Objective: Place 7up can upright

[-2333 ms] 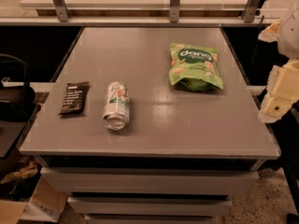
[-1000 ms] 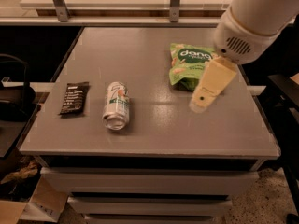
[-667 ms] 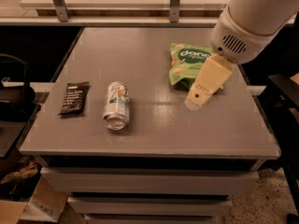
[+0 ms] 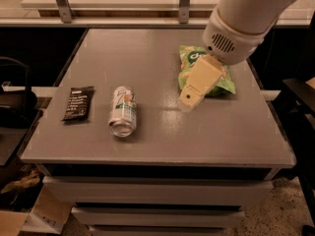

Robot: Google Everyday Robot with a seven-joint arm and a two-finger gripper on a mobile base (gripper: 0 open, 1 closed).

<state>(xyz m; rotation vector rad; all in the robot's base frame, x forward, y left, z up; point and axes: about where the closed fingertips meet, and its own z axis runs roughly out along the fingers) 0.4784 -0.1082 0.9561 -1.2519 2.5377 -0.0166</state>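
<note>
With the can lying on its side at the near left of the surface and the gripper hovering well to its right, open or closed I cannot tell, the grasp should straddle the can's middle squarely.

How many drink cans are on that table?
1. The can lies on its side near the table's front left, right of a dark wrapper. The gripper hangs over the table further right, partly covering a green bag; the arm could hide something behind.
</note>
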